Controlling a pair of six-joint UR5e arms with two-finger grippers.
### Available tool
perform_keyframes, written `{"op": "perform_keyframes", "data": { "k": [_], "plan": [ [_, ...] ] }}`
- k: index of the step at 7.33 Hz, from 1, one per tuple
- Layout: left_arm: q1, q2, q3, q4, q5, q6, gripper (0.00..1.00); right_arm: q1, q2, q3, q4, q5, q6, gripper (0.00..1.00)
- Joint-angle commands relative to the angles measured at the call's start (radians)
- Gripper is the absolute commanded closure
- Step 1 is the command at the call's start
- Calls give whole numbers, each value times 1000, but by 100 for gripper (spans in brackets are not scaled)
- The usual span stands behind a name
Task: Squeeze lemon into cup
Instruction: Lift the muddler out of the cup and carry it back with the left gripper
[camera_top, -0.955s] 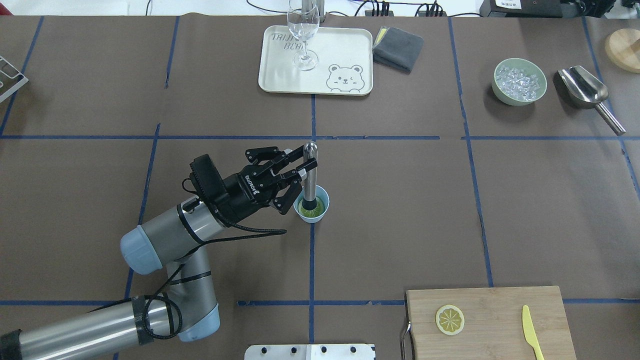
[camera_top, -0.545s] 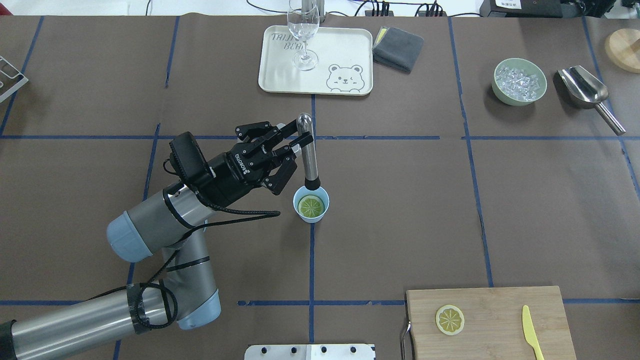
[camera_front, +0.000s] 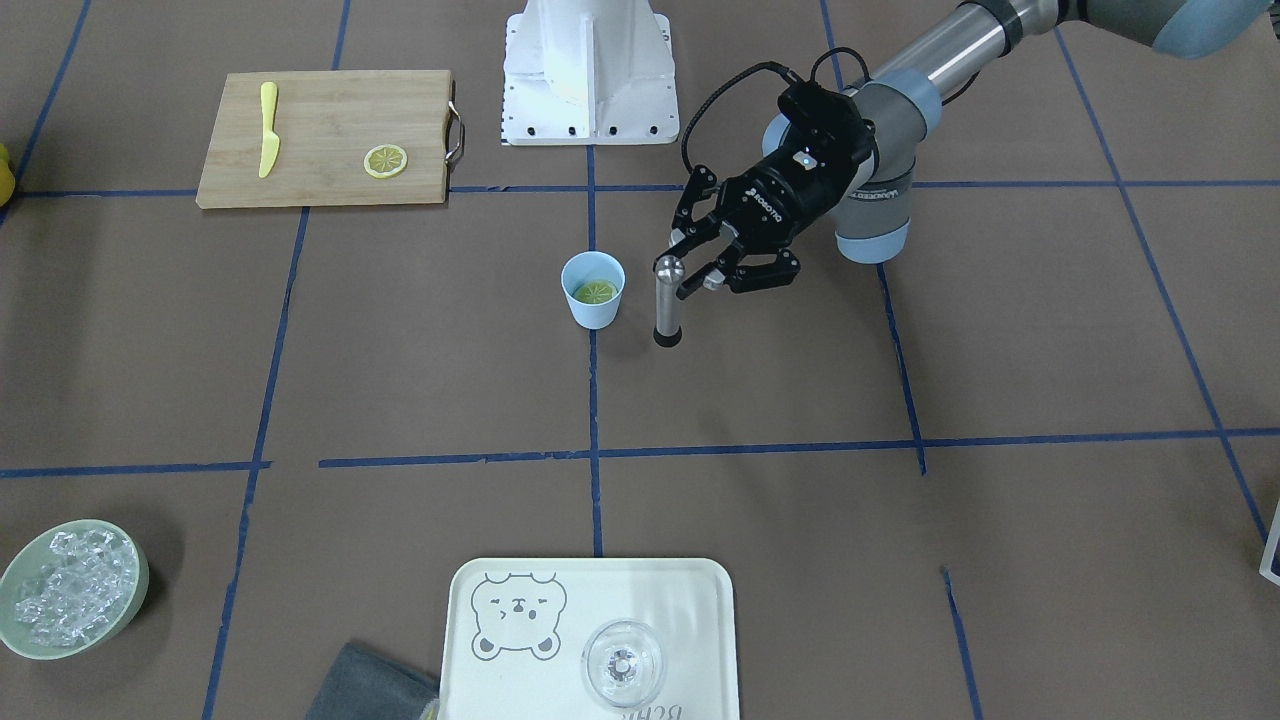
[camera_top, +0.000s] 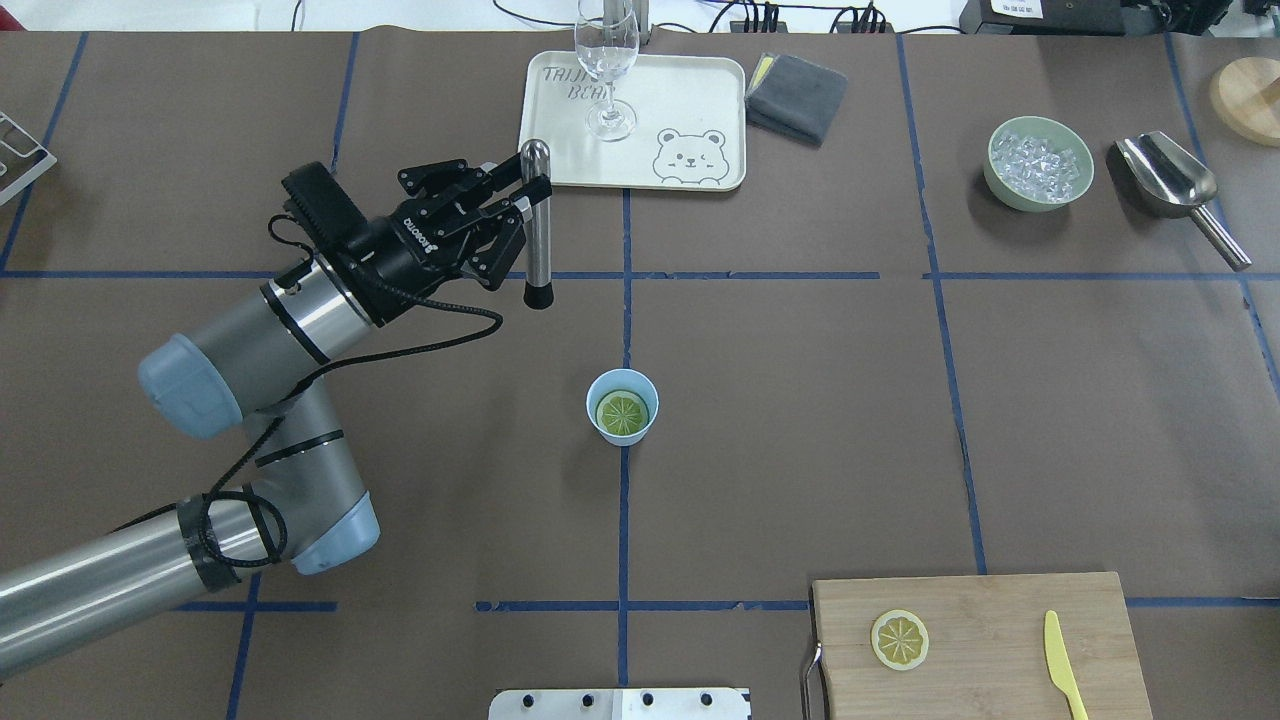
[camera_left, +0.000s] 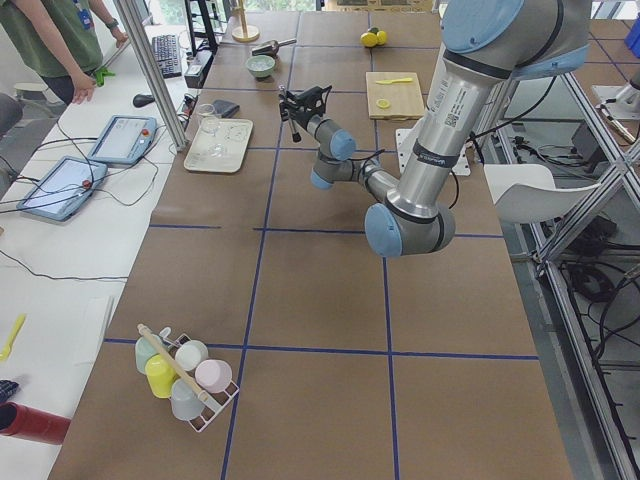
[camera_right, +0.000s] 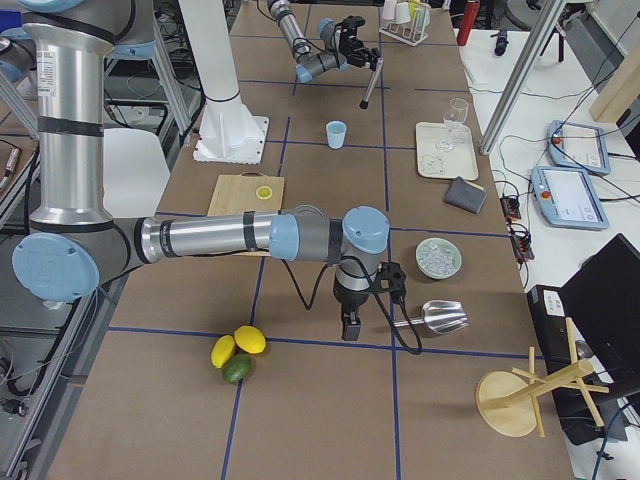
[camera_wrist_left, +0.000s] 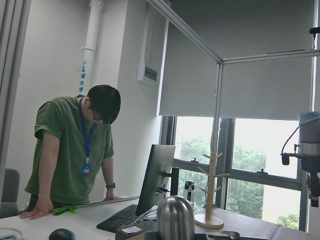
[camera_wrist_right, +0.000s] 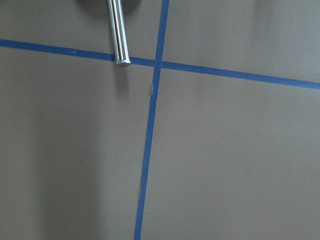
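The light-blue cup (camera_top: 591, 408) (camera_front: 592, 312) stands at the table's middle with a lemon (camera_top: 622, 412) (camera_front: 596, 292) slice lying flat inside it. My left gripper (camera_top: 531, 196) (camera_front: 684, 276) is shut on the upper part of a steel muddler (camera_top: 539, 245) (camera_front: 666, 305), held upright above the table, away from the cup toward the tray side. The muddler's rounded top (camera_wrist_left: 175, 218) fills the bottom of the left wrist view. My right gripper (camera_right: 346, 324) shows in the exterior right view, pointing down near the scoop; I cannot tell its state.
A bamboo board (camera_top: 1000, 600) carries a second lemon slice (camera_top: 900, 640) and a yellow knife (camera_top: 1063, 665). At the far side are a tray (camera_top: 700, 90) with a glass (camera_top: 606, 60), a grey cloth (camera_top: 797, 95), an ice bowl (camera_top: 1040, 163) and a scoop (camera_top: 1170, 180).
My left gripper lifted the muddler out of the cup and carried it up and away toward the far left, leaving the lemon slice in the cup.
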Motion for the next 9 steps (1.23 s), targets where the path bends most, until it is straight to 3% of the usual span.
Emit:
{"op": "perform_keyframes", "data": {
  "k": [1,4,6,7,8,9],
  "plan": [
    [-63,21,-108,403,-76,-11,100,0,1,0,1,1,1,0],
    [-167,41,-312,1023,-242,-6,100,0,-1,-6,1,1,1,0],
    [-224,36,-399,1359,-297,17,100,0,-1,-6,1,0,1,0],
    [-314,29,-400,1531,-474,15,100,0,-1,-8,1,0,1,0],
    [-394,33,-400,1651,-585,9,100,0,-1,-8,1,0,1,0],
    [-442,62,-389,1676,-659,1,100,0,-4,-8,1,1,1,0]
  ]
}}
